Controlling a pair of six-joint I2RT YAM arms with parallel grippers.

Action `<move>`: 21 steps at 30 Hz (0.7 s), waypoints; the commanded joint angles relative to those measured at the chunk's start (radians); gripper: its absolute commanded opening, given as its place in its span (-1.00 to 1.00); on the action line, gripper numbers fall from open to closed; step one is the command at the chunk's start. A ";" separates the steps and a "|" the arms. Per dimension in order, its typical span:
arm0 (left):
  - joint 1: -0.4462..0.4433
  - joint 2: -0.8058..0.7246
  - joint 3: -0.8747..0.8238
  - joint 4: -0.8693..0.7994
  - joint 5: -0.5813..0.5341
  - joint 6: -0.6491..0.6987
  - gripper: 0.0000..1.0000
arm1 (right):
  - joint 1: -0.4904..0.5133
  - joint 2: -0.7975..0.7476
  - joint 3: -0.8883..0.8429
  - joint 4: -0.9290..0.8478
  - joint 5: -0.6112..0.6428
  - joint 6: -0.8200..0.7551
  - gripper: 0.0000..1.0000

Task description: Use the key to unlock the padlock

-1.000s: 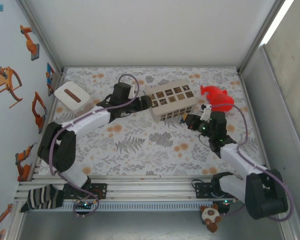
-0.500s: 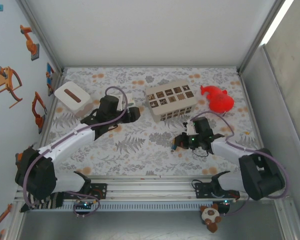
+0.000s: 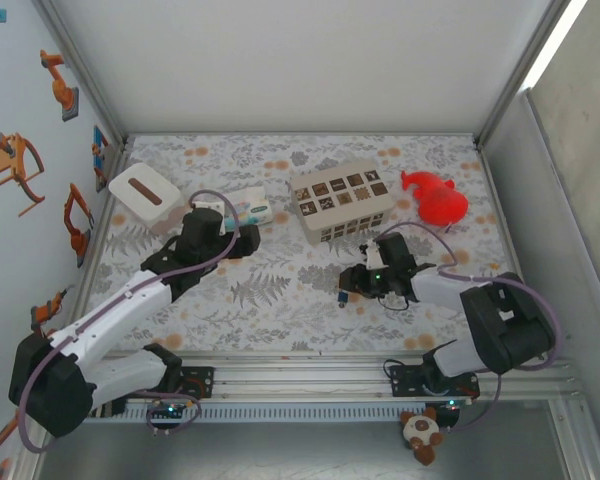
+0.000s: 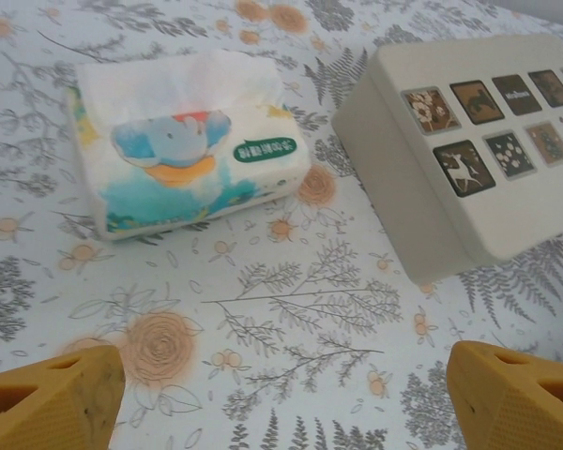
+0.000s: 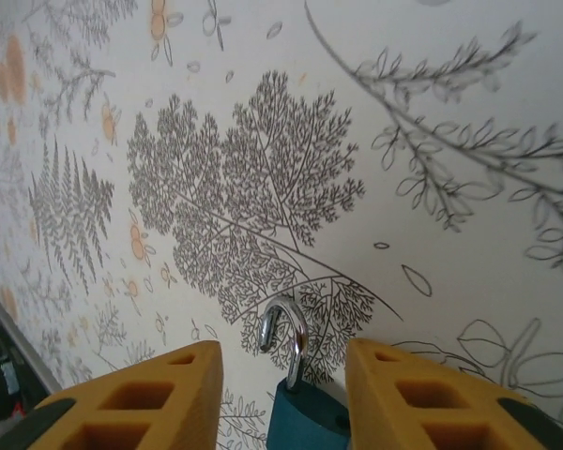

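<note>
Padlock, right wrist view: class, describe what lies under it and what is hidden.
Beneath the padlock shows the fern-printed tablecloth. Its silver shackle pokes out of the right pincer; the lower body and keyhole are hidden.

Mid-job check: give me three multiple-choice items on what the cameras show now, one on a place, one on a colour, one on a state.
1. The tissue pack lies: A) left of the beige box; B) on top of it; C) inside it.
2. The padlock body is: A) red; B) yellow; C) teal.
3. The left claw is: A) shut on the padlock; B) open and empty; C) shut on the tissue pack.
Answers: 1 A, the top view shows it apart from the box, on its left; 2 C, teal below the silver shackle; 3 B, its fingers stand wide apart over the tablecloth.
</note>
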 commanded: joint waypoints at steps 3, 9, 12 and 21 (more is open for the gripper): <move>0.010 -0.093 -0.032 -0.054 -0.186 0.040 0.91 | -0.001 -0.164 0.132 -0.299 0.226 -0.169 -0.11; 0.030 -0.162 -0.068 -0.057 -0.414 0.060 0.92 | -0.018 -0.328 0.231 -0.434 0.518 -0.346 0.12; 0.055 -0.175 -0.083 -0.050 -0.519 0.091 0.92 | -0.037 -0.399 0.227 -0.408 0.665 -0.412 0.30; 0.222 -0.198 -0.221 0.200 -0.509 0.274 0.92 | -0.253 -0.504 0.059 -0.135 0.794 -0.489 0.92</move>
